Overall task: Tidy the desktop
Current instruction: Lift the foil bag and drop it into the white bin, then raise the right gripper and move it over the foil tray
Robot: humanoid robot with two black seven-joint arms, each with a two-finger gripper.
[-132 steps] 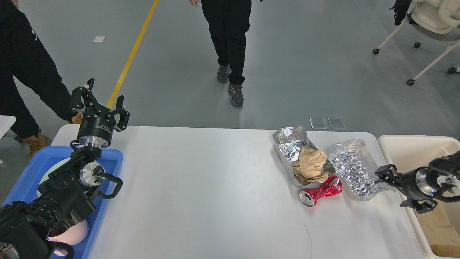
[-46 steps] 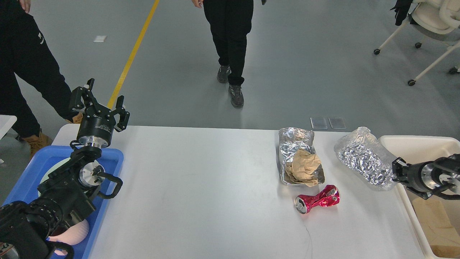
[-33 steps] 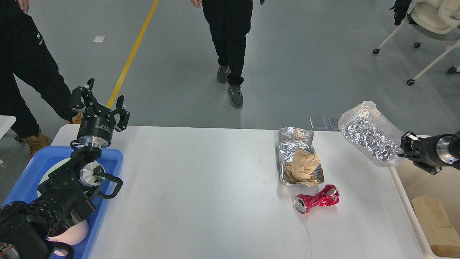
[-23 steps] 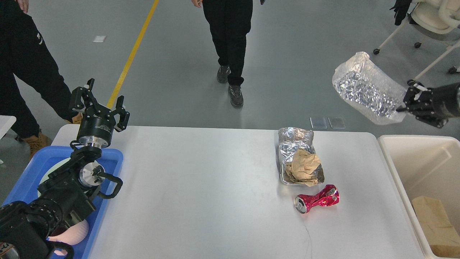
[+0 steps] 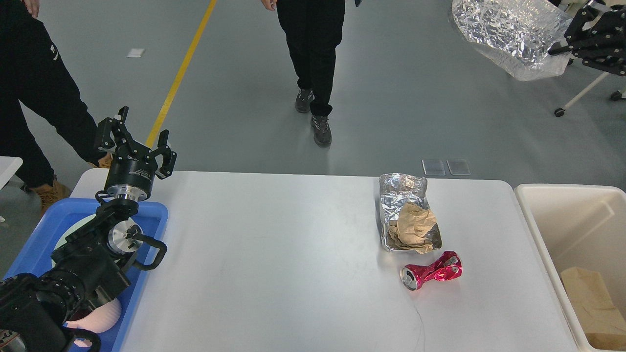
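Two black robot arms show. One comes in from the left, and its left gripper [image 5: 135,136] sticks up above the far end of a blue tray [image 5: 152,211]. Its fingers are spread apart with nothing between them. That tray sits on the left end of the desktop [image 5: 274,264], and a round white plate [image 5: 68,232] and something pale pink [image 5: 100,315] lie in it, partly hidden by the arm.

High up in the far right corner, the right gripper [image 5: 562,46] pinches the edge of a shiny silver plastic bag [image 5: 508,32]. That bag hangs in the air, well above the floor and well apart from the white desktop.

The desktop is the big white table top that fills the near middle of the view. On its right part lies a crumpled foil tray [image 5: 398,195] with a ball of brown paper [image 5: 413,227] resting in it. Just near of that lies a squashed red can [image 5: 433,274] on its side, with its open end turned to the left.

A cream bin [image 5: 567,215] stands just beside the right end of the desktop, with a brown cardboard piece [image 5: 589,300] inside it.

Two people in black clothes stand on the grey floor, one at the far left [image 5: 34,88] and one at the far middle [image 5: 310,54]. A yellow line [image 5: 181,73] runs across the floor.
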